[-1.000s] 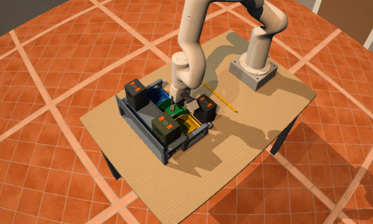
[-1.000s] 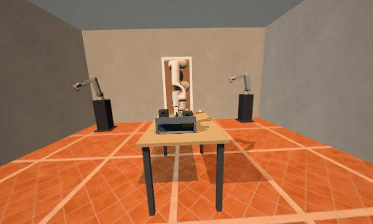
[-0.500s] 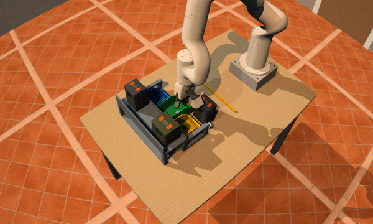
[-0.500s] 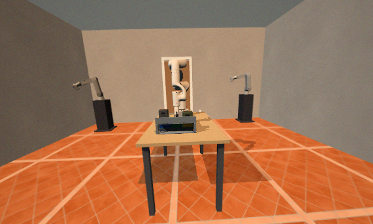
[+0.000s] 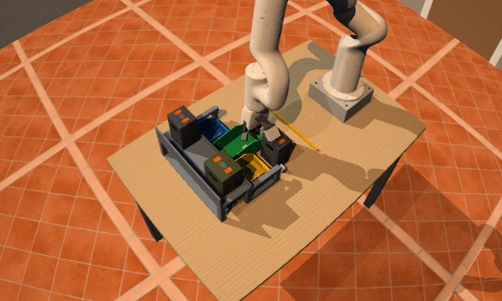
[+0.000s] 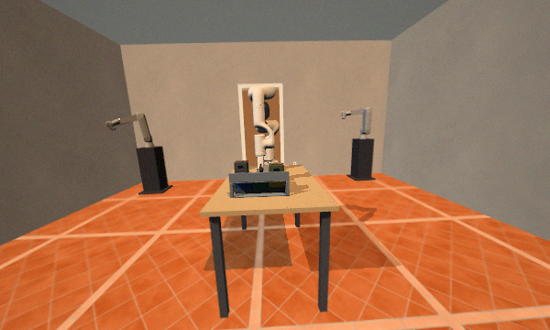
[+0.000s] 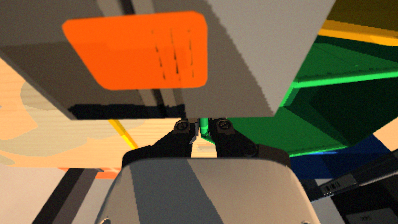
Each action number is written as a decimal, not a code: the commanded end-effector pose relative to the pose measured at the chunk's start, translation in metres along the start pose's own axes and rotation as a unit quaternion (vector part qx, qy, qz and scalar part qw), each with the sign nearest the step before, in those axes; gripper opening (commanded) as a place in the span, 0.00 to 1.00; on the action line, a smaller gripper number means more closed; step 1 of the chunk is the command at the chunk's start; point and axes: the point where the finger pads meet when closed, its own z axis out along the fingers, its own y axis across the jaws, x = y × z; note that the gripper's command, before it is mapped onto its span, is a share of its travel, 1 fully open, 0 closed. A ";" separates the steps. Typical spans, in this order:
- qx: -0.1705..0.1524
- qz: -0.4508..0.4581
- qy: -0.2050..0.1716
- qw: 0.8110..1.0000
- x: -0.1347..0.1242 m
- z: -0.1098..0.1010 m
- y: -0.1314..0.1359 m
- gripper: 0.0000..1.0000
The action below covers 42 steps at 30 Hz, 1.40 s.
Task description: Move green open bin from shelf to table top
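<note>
Top: one shelf (image 5: 190, 173) (image 6: 258, 177) on the worktop (image 5: 217, 251) (image 6: 266, 205) (image 7: 75, 145); three open bins: blue (image 5: 211, 129) (image 6: 244, 187) (image 7: 320, 164) left, green (image 5: 234, 145) (image 6: 260, 185) (image 7: 280, 135) between, yellow (image 5: 255, 165) (image 6: 276, 184) (image 7: 370, 36) right. Three boxes nearby.

Exterior: two background arms, one left (image 6: 142, 126), one right (image 6: 367, 120).

Wrist: narrow gripper (image 5: 251, 133) (image 6: 260, 169) (image 7: 203, 126) pinching the green bin's edge.
</note>
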 end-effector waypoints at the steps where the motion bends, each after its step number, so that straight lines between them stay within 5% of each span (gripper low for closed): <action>1: -0.001 0.000 -0.001 1.000 0.000 -0.001 0.000 0.00; 7: -0.001 0.000 -0.001 1.000 0.000 -0.001 -0.029 0.00; 19: -0.001 0.000 -0.001 1.000 0.000 -0.001 -0.029 0.00; 24: -0.001 0.000 -0.001 1.000 0.000 0.000 -0.059 0.00; 36: -0.001 0.000 -0.001 1.000 0.000 0.000 -0.059 0.00; 42: -0.001 0.000 -0.001 1.000 0.000 0.000 -0.104 0.00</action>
